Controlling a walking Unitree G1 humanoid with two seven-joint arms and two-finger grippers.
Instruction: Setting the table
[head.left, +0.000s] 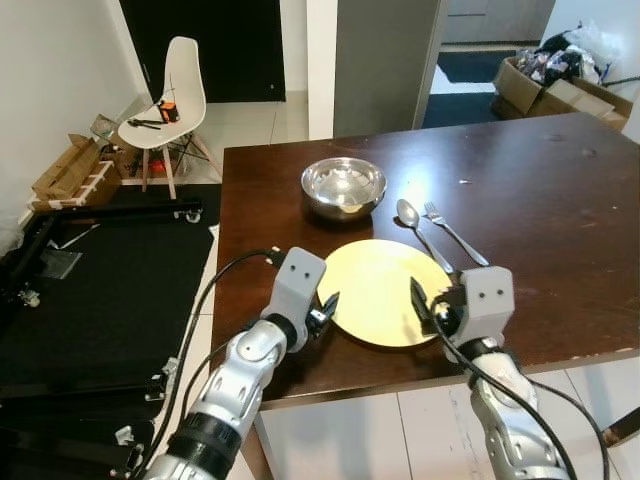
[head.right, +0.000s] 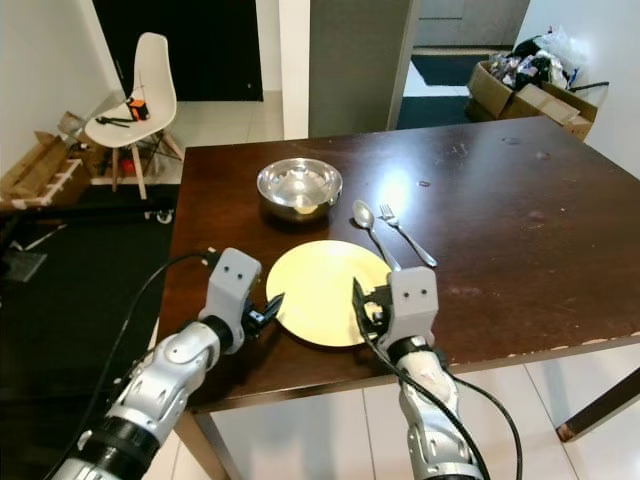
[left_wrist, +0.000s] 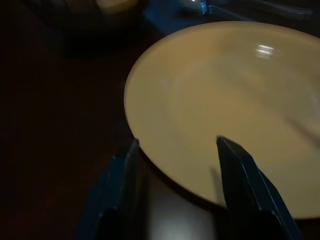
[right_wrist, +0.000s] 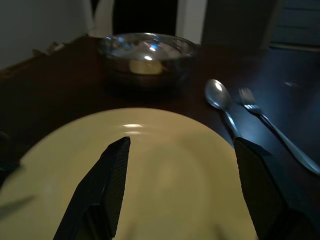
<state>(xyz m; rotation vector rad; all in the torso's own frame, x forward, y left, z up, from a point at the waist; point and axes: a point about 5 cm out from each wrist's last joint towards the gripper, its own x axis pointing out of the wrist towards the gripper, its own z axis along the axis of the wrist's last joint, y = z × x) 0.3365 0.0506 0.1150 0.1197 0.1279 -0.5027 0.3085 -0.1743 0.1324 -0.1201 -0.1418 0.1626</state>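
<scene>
A round yellow plate (head.left: 378, 288) lies near the front edge of the dark wooden table (head.left: 560, 200). Behind it stands a steel bowl (head.left: 344, 186), and a spoon (head.left: 420, 230) and a fork (head.left: 455, 233) lie side by side at the plate's far right. My left gripper (head.left: 326, 308) is open at the plate's left rim, with the rim (left_wrist: 150, 145) lying between its two fingers. At the plate's right side, my right gripper (head.left: 428, 305) is open too, its fingers spread wide just above the plate (right_wrist: 170, 170). Neither gripper holds anything.
A white chair (head.left: 170, 100) with tools on its seat stands at the back left. A black mat (head.left: 100, 290) covers the floor left of the table, with cardboard (head.left: 65, 170) beside it. Boxes (head.left: 560, 85) of clutter sit at the back right.
</scene>
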